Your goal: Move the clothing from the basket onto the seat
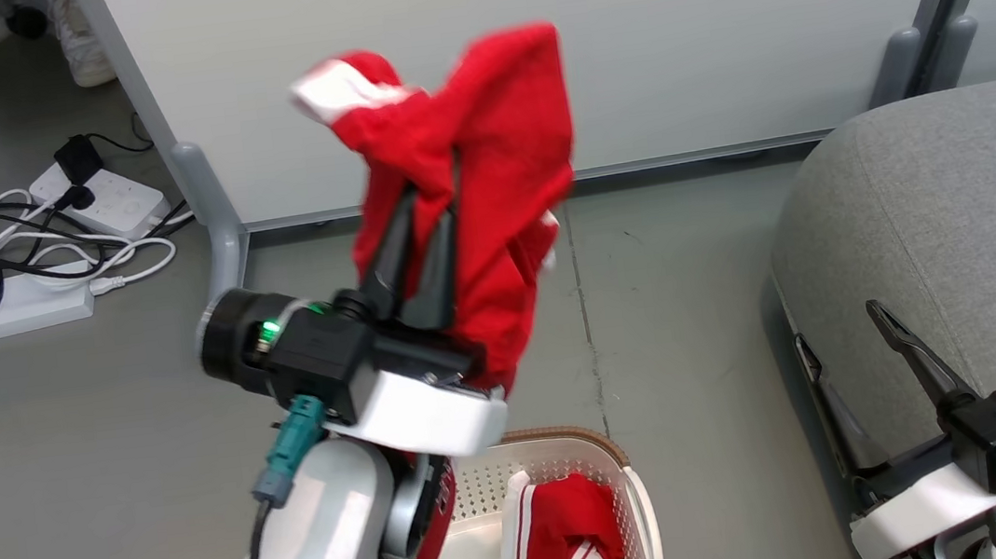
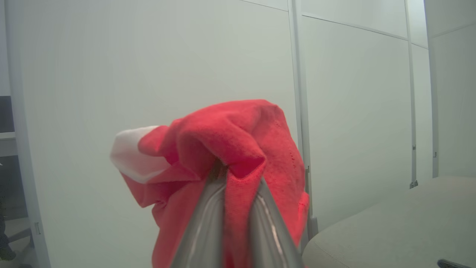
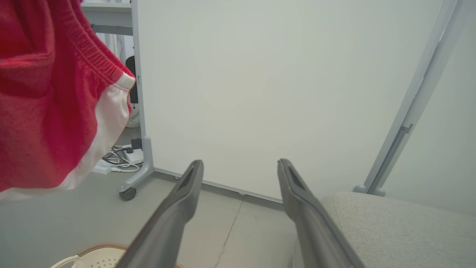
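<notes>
- The left gripper [image 1: 431, 201] has its two long dark fingers clamped together on a red soft-fabric garment with white trim [image 1: 490, 130]. A fold of the cloth is pinched between them and bunches over the tips.
- The garment is held up in the air, left of the seat and higher than the basket, and drapes down past the gripper's wrist.
- The right gripper [image 1: 839, 325] is at the near right, with its jaws wide apart and nothing between them. It is at the seat's left edge; whether it touches the seat cannot be told.
- A cream-white perforated plastic basket with a brown woven-look rim [image 1: 614, 456] stands on the floor at near centre, under the left arm.
- More red clothing with white stripes [image 1: 573, 524] lies inside the basket.
- The large grey fabric-upholstered seat [image 1: 967, 198] is on the right.
- A pale partition panel [image 1: 621, 40] stands on the far side.
- White power strips [image 1: 23, 305] and tangled cables lie on the grey floor at the far left.
</notes>
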`<state>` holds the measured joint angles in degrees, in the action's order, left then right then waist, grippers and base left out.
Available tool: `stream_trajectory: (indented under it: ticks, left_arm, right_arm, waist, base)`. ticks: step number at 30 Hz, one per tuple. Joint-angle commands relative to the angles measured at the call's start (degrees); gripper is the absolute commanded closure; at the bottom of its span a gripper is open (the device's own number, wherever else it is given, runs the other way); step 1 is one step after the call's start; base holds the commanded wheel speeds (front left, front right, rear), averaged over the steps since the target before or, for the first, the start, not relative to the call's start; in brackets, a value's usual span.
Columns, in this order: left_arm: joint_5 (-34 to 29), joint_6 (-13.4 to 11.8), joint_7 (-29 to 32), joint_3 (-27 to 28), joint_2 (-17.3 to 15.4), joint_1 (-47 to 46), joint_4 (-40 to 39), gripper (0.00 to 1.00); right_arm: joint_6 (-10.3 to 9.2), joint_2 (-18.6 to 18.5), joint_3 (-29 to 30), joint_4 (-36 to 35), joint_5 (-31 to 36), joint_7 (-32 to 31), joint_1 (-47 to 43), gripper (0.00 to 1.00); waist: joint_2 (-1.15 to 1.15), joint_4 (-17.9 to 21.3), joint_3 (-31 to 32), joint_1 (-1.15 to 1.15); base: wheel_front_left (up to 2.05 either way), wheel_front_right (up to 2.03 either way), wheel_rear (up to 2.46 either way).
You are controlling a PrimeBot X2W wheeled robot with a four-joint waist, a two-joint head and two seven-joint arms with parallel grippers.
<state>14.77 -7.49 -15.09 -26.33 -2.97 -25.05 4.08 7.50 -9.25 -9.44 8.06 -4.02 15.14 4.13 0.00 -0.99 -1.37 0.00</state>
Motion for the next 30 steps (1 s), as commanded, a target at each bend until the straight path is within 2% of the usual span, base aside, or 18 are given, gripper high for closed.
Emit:
stream_trajectory:
  ticks: [1, 6, 13, 30]
  left_arm:
    - [0.15, 1.07, -0.05, -1.08, -0.09, 0.68, 1.01, 1.0]
    - [1.76, 2.06, -0.06, -4.47, -0.01, 0.92, 2.41, 1.0]
    - [2.68, 1.29, -0.06, -7.88, -0.03, -0.85, 3.06, 1.0]
    - [2.57, 0.73, -0.05, -7.51, 0.0, -1.23, 2.19, 1.0]
  right_arm:
    - [0.0, -0.3, -0.14, -0.3, -0.36, 0.03, -0.01, 0.0]
    - [0.0, -0.39, -0.54, -0.47, -0.51, 0.02, 0.39, 0.0]
    - [0.0, -0.31, -0.47, -0.59, -0.54, 0.02, 0.45, 0.0]
    - [0.0, 0.17, 0.21, -0.29, -0.96, 0.02, 0.46, 0.0]
  waist:
    - [0.0, 0.38, -0.04, 0.0]
    - [0.0, 1.21, -0.14, 0.0]
    - [0.0, 2.3, -0.59, 0.0]
    - [0.0, 3.09, -0.46, 0.0]
  base:
    - [0.0, 0.0, 0.0]
    - [0.0, 0.0, 0.0]
    - [0.0, 0.0, 0.0]
    - [0.0, 0.0, 0.0]
